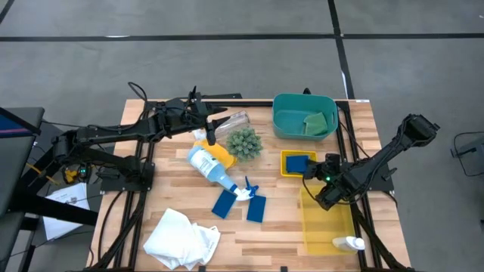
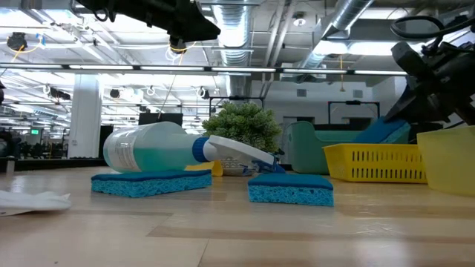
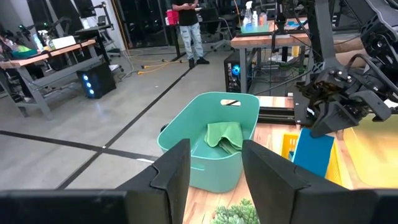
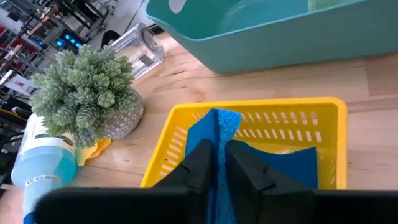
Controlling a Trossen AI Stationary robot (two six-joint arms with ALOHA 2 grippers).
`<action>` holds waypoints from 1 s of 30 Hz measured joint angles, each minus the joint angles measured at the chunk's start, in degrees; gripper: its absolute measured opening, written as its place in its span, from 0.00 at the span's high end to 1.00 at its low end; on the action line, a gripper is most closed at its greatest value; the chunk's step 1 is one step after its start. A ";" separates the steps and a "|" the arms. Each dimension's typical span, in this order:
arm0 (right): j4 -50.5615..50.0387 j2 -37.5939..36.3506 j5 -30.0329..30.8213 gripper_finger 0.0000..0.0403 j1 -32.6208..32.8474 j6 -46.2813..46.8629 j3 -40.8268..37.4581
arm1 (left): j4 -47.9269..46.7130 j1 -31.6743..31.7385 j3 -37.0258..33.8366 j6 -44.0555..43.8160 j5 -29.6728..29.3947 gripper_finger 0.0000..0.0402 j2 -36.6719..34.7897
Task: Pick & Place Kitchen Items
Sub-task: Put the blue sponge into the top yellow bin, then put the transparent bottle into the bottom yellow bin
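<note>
My right gripper is shut on a blue sponge over the small yellow basket. My left gripper hangs open above the table's far left, pointing level toward the teal bin, which holds a green cloth. The spray bottle lies on its side, its spray head near a blue sponge, with another blue sponge beside it. A white cloth lies near the front edge. The clear cup lies on its side. My right gripper pinches the blue sponge's upper edge between its two fingers. The fingers slant down at it from the table's right side. The sponge stands on edge below them, its lower part inside the yellow basket.
A spiky green plant ball stands mid-table between my two grippers, with something yellow beside it. A tall translucent yellow bin with a small white bottle beside it stands at the near right.
</note>
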 joint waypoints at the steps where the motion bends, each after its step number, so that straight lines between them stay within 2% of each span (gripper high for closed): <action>1: 0.02 0.00 0.19 0.89 0.00 -0.30 0.00 | 0.00 -0.01 0.00 0.00 0.00 0.65 0.00; 12: -0.08 0.00 1.56 0.57 0.00 -2.32 0.00 | -0.07 -0.01 0.00 0.00 0.00 0.65 0.00; 16: -0.05 0.00 2.82 0.48 0.00 -3.61 0.00 | -0.36 -0.02 0.00 0.01 0.00 0.65 0.00; 21: -0.53 0.00 4.53 0.44 0.00 -6.34 0.93 | -0.52 -0.02 0.00 0.02 0.00 0.65 0.00; 30: -2.79 0.00 7.56 0.43 0.04 -15.46 5.60 | -0.89 -0.02 0.00 0.02 0.01 0.65 0.00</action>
